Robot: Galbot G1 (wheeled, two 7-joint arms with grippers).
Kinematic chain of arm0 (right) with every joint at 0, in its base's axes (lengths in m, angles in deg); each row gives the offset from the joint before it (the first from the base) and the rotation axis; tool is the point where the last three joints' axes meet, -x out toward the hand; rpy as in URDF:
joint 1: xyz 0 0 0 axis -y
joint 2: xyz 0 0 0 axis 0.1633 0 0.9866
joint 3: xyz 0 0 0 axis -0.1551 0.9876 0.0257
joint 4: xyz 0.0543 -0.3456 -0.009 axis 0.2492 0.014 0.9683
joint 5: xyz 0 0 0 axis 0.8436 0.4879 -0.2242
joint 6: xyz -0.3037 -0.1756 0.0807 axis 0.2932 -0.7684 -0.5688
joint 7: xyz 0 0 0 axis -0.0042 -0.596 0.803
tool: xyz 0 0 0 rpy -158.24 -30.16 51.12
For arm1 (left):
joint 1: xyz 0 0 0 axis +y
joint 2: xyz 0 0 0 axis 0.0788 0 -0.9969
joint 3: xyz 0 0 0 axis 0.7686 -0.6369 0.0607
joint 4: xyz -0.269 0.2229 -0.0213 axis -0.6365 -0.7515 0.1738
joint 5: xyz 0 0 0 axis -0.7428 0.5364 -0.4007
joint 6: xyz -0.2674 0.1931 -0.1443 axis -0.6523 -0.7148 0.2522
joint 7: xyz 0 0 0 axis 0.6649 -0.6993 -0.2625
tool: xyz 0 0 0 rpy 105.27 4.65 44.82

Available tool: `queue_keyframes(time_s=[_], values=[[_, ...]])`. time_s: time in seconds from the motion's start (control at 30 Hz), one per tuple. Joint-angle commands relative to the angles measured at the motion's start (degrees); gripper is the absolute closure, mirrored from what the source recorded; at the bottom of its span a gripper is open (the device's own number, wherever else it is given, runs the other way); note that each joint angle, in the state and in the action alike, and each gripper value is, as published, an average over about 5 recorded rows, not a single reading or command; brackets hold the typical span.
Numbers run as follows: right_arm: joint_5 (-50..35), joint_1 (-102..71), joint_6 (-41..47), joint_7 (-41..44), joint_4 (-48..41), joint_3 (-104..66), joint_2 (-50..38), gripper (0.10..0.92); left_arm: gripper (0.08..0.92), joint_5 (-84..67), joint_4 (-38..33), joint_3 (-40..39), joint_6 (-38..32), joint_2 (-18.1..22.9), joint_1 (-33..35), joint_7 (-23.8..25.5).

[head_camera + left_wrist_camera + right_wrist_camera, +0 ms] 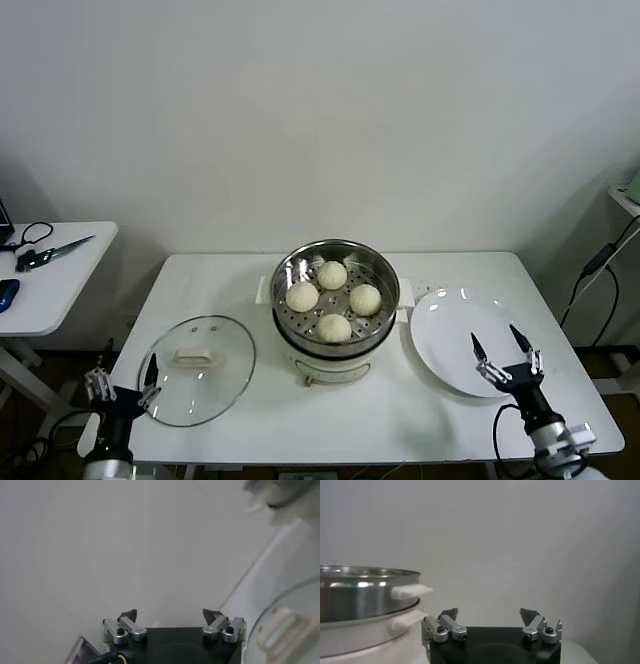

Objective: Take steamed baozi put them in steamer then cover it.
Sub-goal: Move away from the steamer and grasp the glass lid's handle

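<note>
Steamer (336, 300) stands at the centre of the white table (480, 290), uncovered, with four steamed baozi (333, 296) on its perforated tray. The cover (197, 369) lies flat on the table to the robot's left of the steamer, apart from it, handle up. A white plate (450, 335) lies on the other side. The left gripper (126, 381) hovers at the table's near left corner, just beside the cover's rim, fingers spread and empty. The right gripper (507, 352) sits over the plate's near edge, likewise spread and empty.

Left wrist view: left gripper (172, 615) parted, nothing between the fingers; the cover (285, 625) shows at one side.

Right wrist view: right gripper (490, 614) parted and empty; the steamer (365, 605) with its side handle stands beside it.
</note>
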Motion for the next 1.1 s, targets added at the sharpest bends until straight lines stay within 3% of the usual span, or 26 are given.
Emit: queue_keyframes(time_s=[0.03, 0.6, 1.1], values=[[5.8, -6.3, -7.7, 0.0, 1.2, -1.0, 11.0, 0.203, 0.177, 31.2, 16.0, -0.9, -4.6, -0.1, -4.1, -13.8], [6.3, -8.5, -9.1, -1.3, 2.9, -0.8, 12.0, 0.203, 0.177, 35.8, 28.5, -2.5, -3.9, 1.4, -14.9, -12.2], [5.6, -10.2, -9.4, -1.9, 3.3, -0.8, 12.5, 0.203, 0.177, 33.6, 30.4, -4.5, -2.1, 0.8, -20.0, -6.9]])
